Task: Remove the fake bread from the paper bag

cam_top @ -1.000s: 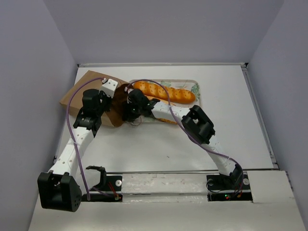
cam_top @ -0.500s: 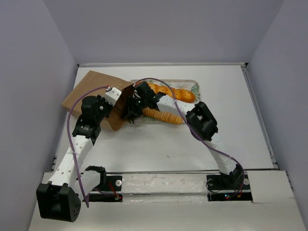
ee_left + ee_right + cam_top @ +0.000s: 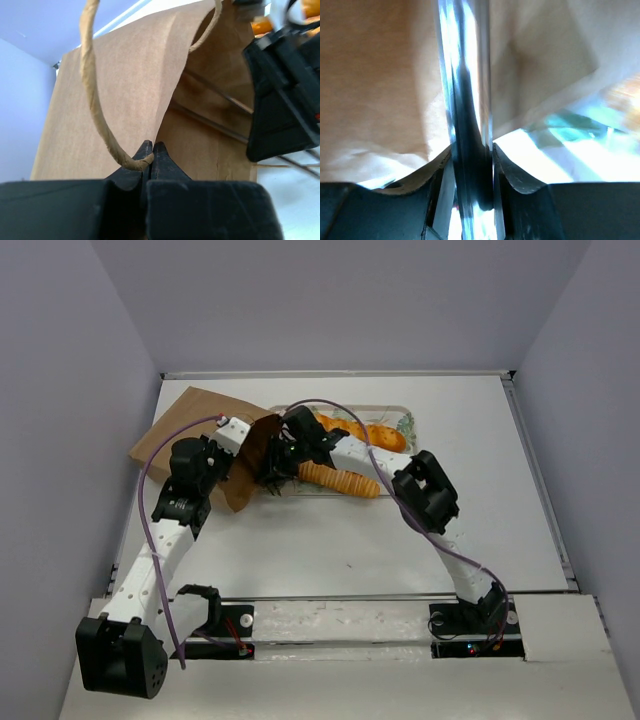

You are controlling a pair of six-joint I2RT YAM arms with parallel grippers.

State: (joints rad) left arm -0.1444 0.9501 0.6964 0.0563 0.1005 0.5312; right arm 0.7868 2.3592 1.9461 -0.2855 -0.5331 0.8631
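The brown paper bag lies at the far left, its mouth facing right. My left gripper is shut on the bag's twisted paper handle at the mouth's upper flap; its jaws pinch the loop's end. One fake bread loaf lies outside the bag along the tray's front edge, and another lies on the tray. My right gripper is at the bag's mouth, part open around a thin glossy edge that looks like the tray's rim, with bag paper behind.
The leaf-patterned tray sits right of the bag, its left end at the bag's mouth. The right arm's black wrist is close beside my left gripper. White walls stand behind and to both sides.
The front loaf has come into plain view beside the right arm, which swung its elbow right. The left gripper kept hold of the bag's handle.
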